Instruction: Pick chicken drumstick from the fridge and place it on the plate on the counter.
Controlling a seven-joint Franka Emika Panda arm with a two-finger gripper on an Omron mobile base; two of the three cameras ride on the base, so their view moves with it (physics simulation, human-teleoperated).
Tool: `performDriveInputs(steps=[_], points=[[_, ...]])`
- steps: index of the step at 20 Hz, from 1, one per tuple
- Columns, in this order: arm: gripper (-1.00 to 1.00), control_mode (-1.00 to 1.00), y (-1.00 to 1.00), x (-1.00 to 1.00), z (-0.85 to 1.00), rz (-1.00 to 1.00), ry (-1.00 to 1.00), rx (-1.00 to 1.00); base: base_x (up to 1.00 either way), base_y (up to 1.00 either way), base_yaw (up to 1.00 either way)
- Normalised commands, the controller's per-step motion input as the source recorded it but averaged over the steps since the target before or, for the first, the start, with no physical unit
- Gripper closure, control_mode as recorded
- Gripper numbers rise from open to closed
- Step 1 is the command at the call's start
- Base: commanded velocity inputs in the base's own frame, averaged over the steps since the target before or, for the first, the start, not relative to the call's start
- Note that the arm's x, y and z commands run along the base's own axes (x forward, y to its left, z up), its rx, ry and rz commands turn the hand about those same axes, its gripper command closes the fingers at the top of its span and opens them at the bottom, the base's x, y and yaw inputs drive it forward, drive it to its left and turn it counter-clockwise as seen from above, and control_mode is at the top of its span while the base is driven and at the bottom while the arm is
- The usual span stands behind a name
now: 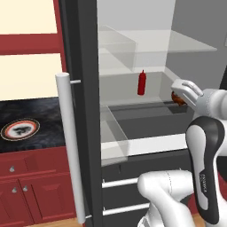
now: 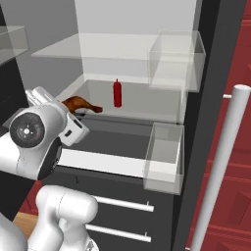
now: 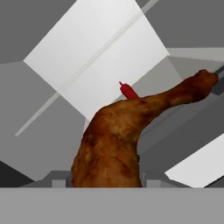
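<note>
**A:** Largest item first?

**B:** Fridge (image 1: 84,53), tall, dark grey, door swung open, long silver handle (image 1: 71,146) upright at its edge. Pale grey interior with clear glass shelves (image 2: 122,51). The right base view adds two clear door bins (image 2: 164,157), one above the other, which the left base view shows less plainly.

**A:** Next?

**B:** Worktop (image 1: 31,111), black marbled stone over dark red cabinets (image 1: 26,190) with small silver knobs. I see it in the left base view, to the left of the fridge.

**A:** The arm?

**B:** White arm (image 1: 205,164), reaching into the fridge at the middle shelf level. Pincer (image 1: 181,95) at the chicken drumstick. It stands wide open: in the hand view the tips show on either side of the meat.

**A:** Smaller things?

**B:** Plate (image 1: 20,129), round, orange-red rim, white ring, dark motif at centre, lying flat on the worktop, well apart from the fridge interior.

**A:** And the bottle?

**B:** Red bottle (image 2: 117,93), upright on the middle shelf, apart from the meat. In the hand view just its red tip (image 3: 127,89) pokes out behind the drumstick.

**A:** The drumstick itself?

**B:** Chicken drumstick (image 2: 81,104), reddish-brown, inside the fridge at the middle shelf, right at the pincer. The left base view gives a brown sliver (image 1: 178,98) behind the white hand. The hand view shows it close: thick end low, thin end raised to the upper right (image 3: 113,144).
</note>
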Motion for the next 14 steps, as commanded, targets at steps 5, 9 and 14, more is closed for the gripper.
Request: performDriveInputs(steps=[5,9,14], points=[[1.00,-1.00,0.00,0.00,0.00,0.00,0.00,0.00,0.00,0.00,0.00],[1.00,-1.00,0.00,0.00,0.00,0.00,0.00,0.00,0.00,0.00,0.00],[1.00,1.00,0.00,0.00,0.00,0.00,0.00,0.00,-0.03,0.00,0.00]])
